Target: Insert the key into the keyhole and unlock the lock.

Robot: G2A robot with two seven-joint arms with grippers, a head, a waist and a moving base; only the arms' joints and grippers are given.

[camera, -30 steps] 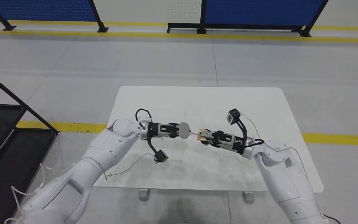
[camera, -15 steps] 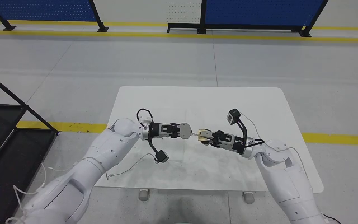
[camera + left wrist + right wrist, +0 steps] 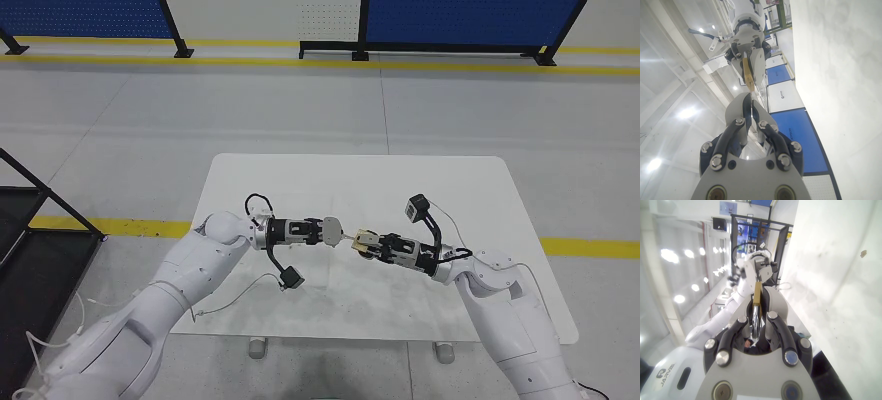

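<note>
While both arms hold their loads in the air above the middle of the table [image 3: 450, 190], the work is all at the meeting point between them. Nearest in the left wrist view, the left gripper [image 3: 750, 101] has its jaws pinched narrow on the key [image 3: 752, 109], a thin silver blade seen edge-on and pointing away from the wrist. Just beyond, the blade's tip meets the bottom end of the brass padlock [image 3: 747, 73]. Farther on, the right gripper [image 3: 358, 240] has its jaws clamped on the flat sides of the padlock's body, with the steel shackle [image 3: 755, 321] running back toward its own wrist.

Over the last second the top view shows the left gripper edging a little toward the right one, so the gap between them has narrowed, while the right gripper has hardly shifted. Key and padlock look lined up along one axis.

I judge this to be the start of insertion: the tip is at the lock's base, but I cannot tell whether the blade has gone in at all or only rests against the brass. If it has not entered, a further straight push along that line is needed, and only then a turn. A slight tilt here could jam the tip or twist the key in its grip.
</note>
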